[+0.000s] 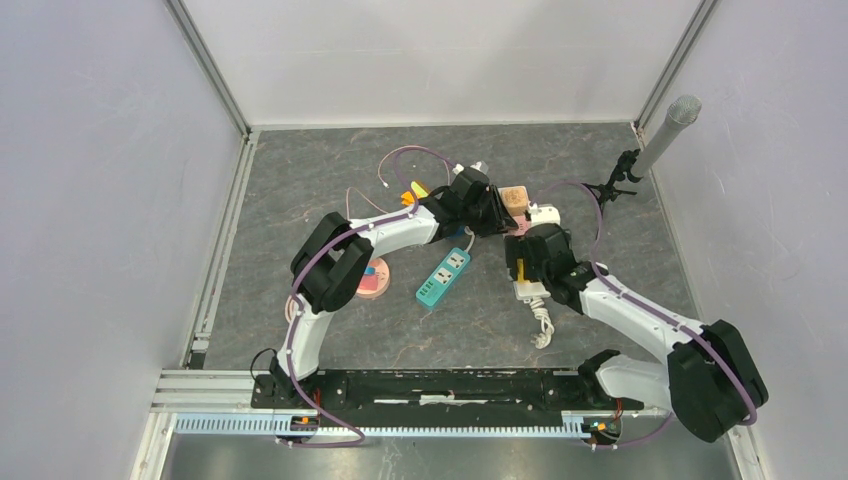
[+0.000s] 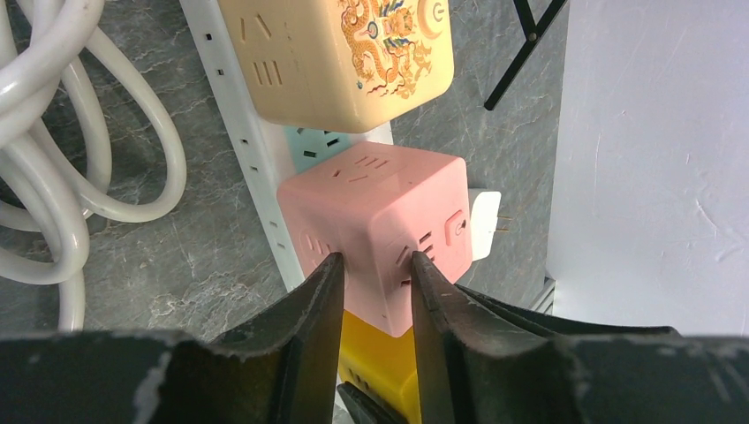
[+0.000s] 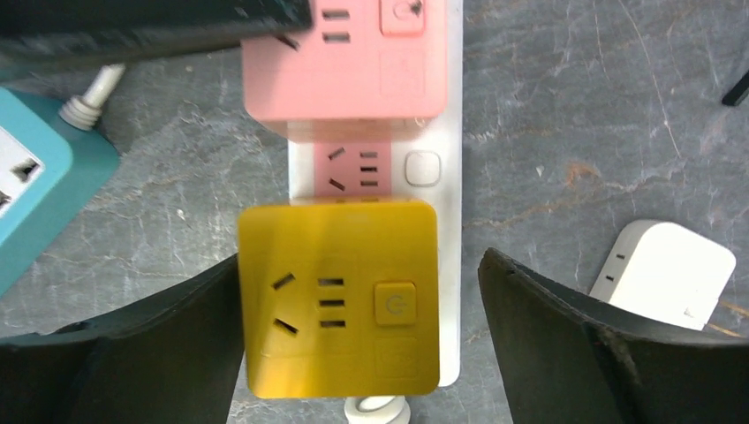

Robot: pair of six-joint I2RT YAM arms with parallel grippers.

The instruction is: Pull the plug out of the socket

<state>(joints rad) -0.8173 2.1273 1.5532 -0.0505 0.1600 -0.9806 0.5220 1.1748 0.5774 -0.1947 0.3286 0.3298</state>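
Note:
A white power strip (image 2: 238,124) lies on the grey table with three cube plugs in a row on it: beige (image 2: 344,57), pink (image 2: 375,208) and yellow (image 2: 375,358). My left gripper (image 2: 373,265) is partly open at the near corner of the pink cube. In the top view the left gripper (image 1: 497,222) sits beside the beige cube (image 1: 514,197). My right gripper (image 3: 360,265) is open and straddles the yellow cube (image 3: 340,296). Its left finger is against the cube's side and its right finger stands apart. The pink cube (image 3: 344,75) is just beyond.
A teal power strip (image 1: 443,276) lies between the arms, with a pink disc (image 1: 375,278) further left. A loose white adapter (image 3: 664,269) lies right of the strip. Coiled white cable (image 1: 541,325) is near the right arm. A microphone on a stand (image 1: 668,133) is at the back right.

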